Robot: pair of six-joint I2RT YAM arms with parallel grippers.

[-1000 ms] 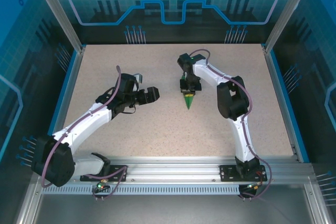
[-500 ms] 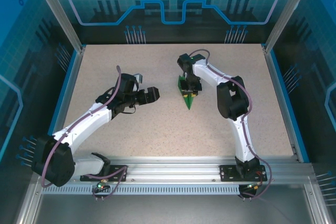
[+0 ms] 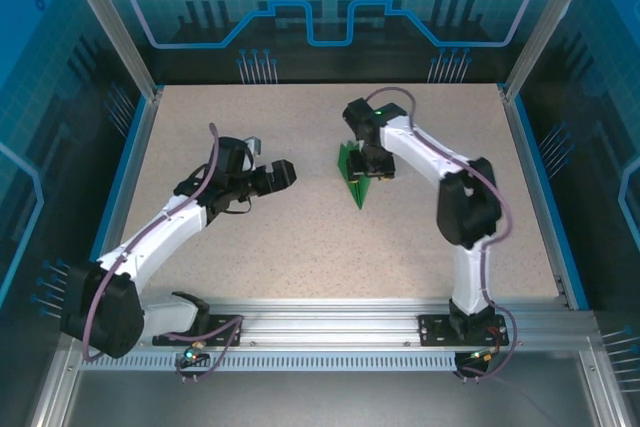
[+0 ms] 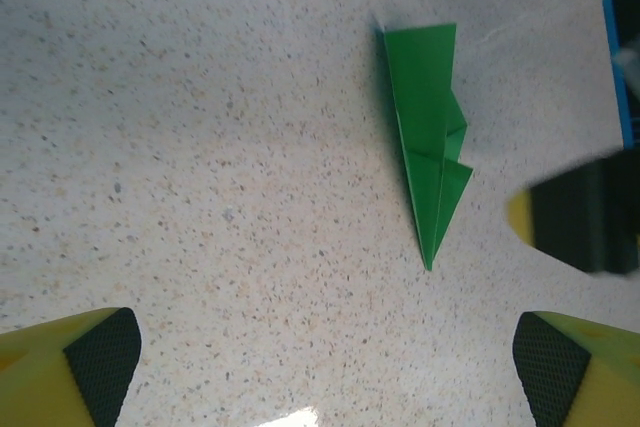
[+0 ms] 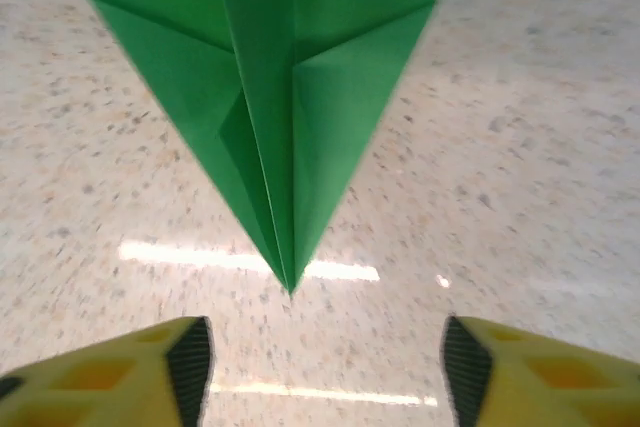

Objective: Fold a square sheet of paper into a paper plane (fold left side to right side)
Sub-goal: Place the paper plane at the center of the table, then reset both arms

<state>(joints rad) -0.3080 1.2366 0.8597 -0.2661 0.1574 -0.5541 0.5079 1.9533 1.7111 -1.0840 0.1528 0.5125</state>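
The green sheet, folded into a slim pointed paper plane (image 3: 352,175), lies flat on the speckled table with its tip toward the near edge. In the right wrist view the paper plane (image 5: 285,87) spreads out ahead of my right gripper (image 5: 325,367), which is open, its tip just short of the gap between the fingers. In the top view my right gripper (image 3: 372,171) hangs over the plane's right edge. My left gripper (image 3: 289,173) is wide open, well to the left of the plane. In the left wrist view the paper plane (image 4: 430,147) lies far ahead of my left gripper (image 4: 325,372).
The speckled table (image 3: 300,237) is bounded by blue rails left and right and a metal rail at the near edge. A dark finger (image 4: 585,227) of the right gripper shows at the right edge of the left wrist view.
My right gripper has opened and let go of the paper plane, which now lies flat; that arm swung slightly right. My left arm drew back a little to the left.
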